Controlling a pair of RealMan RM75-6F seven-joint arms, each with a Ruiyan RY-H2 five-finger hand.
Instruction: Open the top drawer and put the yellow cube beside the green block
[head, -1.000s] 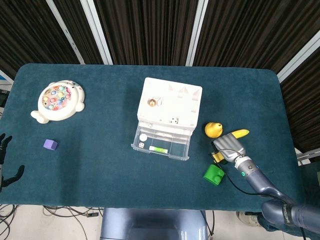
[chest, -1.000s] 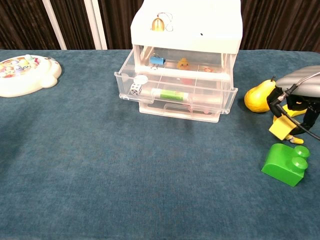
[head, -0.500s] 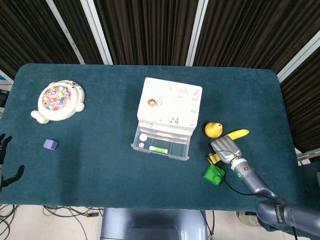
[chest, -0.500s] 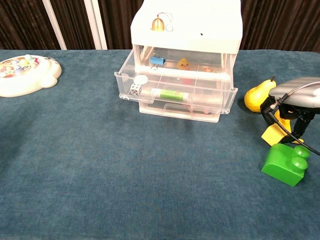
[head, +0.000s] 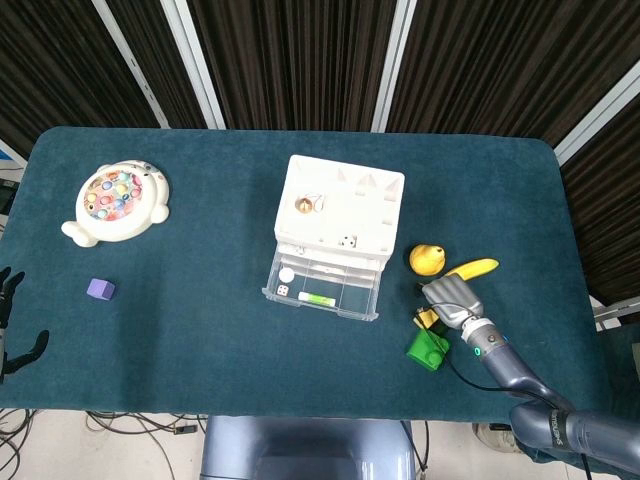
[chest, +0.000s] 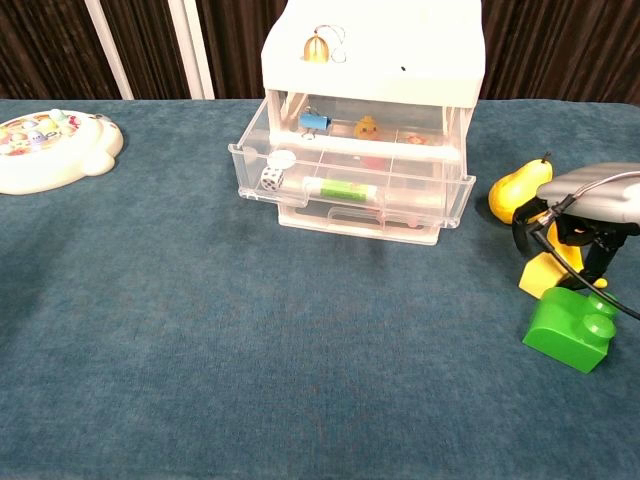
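Fishing-game toy (head: 114, 201), white with coloured fish, at ten o'clock on the teal table (head: 200, 330). Purple cube (head: 100, 289) at eight o'clock. Yellow pear (head: 427, 259) and banana (head: 474, 268), just apart, at four o'clock.

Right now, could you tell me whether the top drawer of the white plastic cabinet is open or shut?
Open: the clear top drawer juts forward from the white plastic cabinet, its contents exposed.

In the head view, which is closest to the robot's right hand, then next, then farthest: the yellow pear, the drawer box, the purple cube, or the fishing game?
From the right hand:
1. Yellow pear, just behind the hand.
2. Drawer box, at the table's middle.
3. Purple cube, far left, a little front of midway.
4. Fishing game, far left, farther back.
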